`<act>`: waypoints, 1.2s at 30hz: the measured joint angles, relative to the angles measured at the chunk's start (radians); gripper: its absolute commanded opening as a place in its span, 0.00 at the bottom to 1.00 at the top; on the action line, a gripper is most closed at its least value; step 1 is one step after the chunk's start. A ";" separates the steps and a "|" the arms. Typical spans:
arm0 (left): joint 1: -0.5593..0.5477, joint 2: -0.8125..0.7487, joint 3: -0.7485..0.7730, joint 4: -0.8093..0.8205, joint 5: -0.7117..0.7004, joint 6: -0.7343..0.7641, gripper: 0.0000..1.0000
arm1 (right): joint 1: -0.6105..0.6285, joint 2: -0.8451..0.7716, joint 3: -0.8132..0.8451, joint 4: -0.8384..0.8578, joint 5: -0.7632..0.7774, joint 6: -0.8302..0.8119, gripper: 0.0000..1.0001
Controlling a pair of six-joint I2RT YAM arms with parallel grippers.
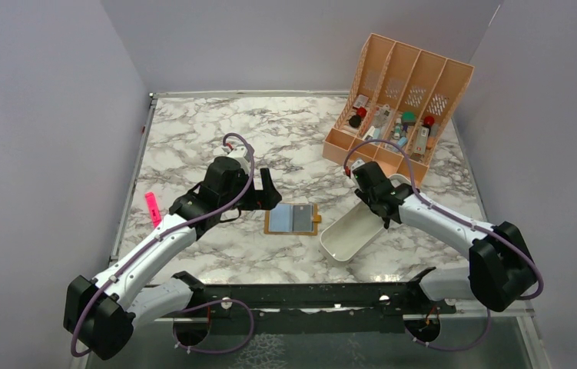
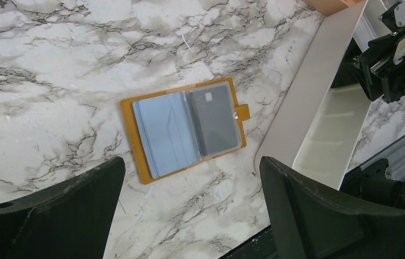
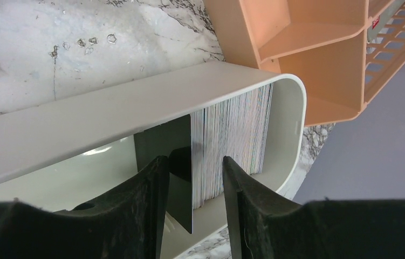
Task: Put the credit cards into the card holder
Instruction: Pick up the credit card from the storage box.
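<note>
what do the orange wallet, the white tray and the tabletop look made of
Card holder: matte mustard leather or faux leather, clear plastic sleeves inside. White tray: smooth moulded plastic, rounded corners, slight sheen. Table: glossy marble pattern, real stone or print unclear.

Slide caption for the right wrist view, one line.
Right gripper open around a dark card fronting the card stack in the white tray; peach organiser behind.

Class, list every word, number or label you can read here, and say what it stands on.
No text is legible.
Labels on small items in the peach organiser: too small.
Pale patch on the grey card in the card holder: blurred.
</note>
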 measured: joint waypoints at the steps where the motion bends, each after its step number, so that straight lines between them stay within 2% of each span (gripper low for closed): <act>1: 0.000 0.000 0.000 0.000 0.000 0.000 0.99 | 0.000 0.000 0.000 0.000 0.000 0.001 0.43; 15: 0.000 0.000 0.000 0.000 0.000 -0.001 0.99 | 0.001 -0.002 0.006 -0.013 -0.024 0.013 0.27; 21: 0.000 0.004 0.000 0.000 0.000 -0.008 0.99 | 0.001 -0.023 0.022 -0.038 -0.035 0.018 0.17; 36: 0.000 0.030 0.000 0.001 0.014 -0.021 0.99 | 0.000 -0.065 0.107 -0.149 -0.130 0.019 0.14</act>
